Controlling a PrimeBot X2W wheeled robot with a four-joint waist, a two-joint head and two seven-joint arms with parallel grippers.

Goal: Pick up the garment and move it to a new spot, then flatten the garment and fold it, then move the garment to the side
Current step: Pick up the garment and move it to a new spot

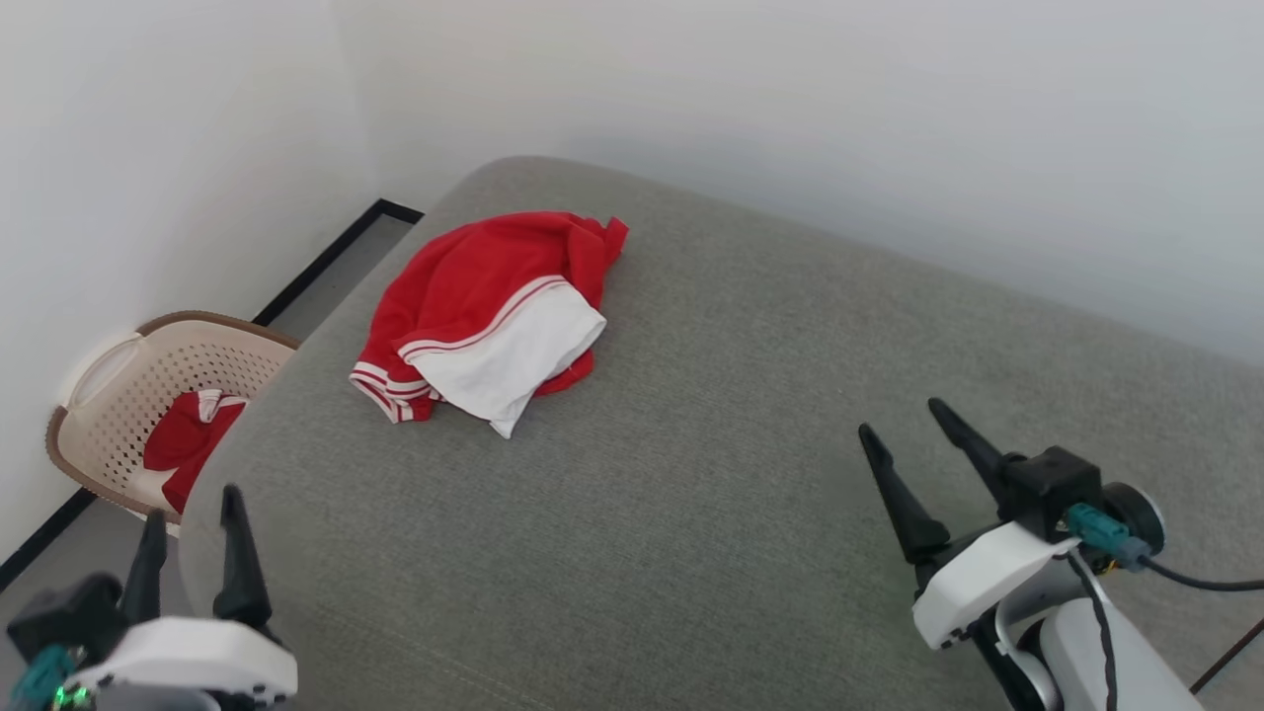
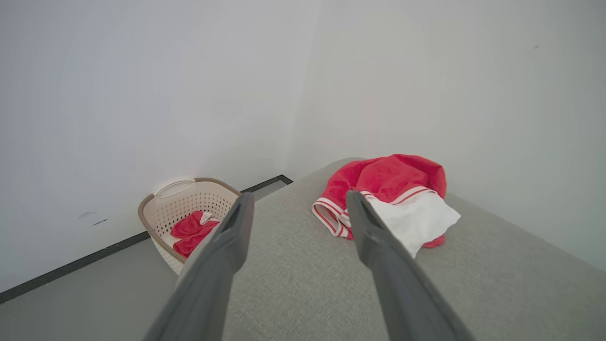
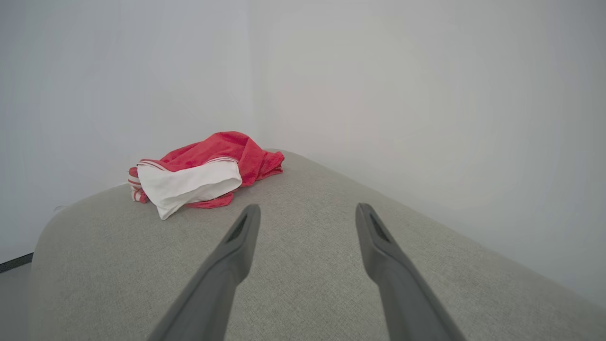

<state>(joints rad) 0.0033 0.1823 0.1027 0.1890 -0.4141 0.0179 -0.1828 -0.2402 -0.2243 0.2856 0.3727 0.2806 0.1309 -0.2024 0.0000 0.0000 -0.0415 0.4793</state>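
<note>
Grey cushion (image 1: 691, 444) bears the crumpled garment (image 1: 464, 281), untouched.

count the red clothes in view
2: a red-and-white cloth T-shirt on the grey fabric cushion, a red cloth bundle in the beige plastic basket; more may hide inside.

Left gripper (image 1: 193, 506): stationed at the near left corner of the grey fabric surface (image 1: 691, 444). Both dark fingers (image 2: 227, 246) point forward, jaws spread wide, nothing between them.

Right gripper (image 1: 899, 417): above the surface toward its right edge, fingers angled leftward, jaws spread wide, empty. White wrist housing (image 1: 987, 583) and pale forearm (image 1: 1126, 662) extend behind it.
</note>
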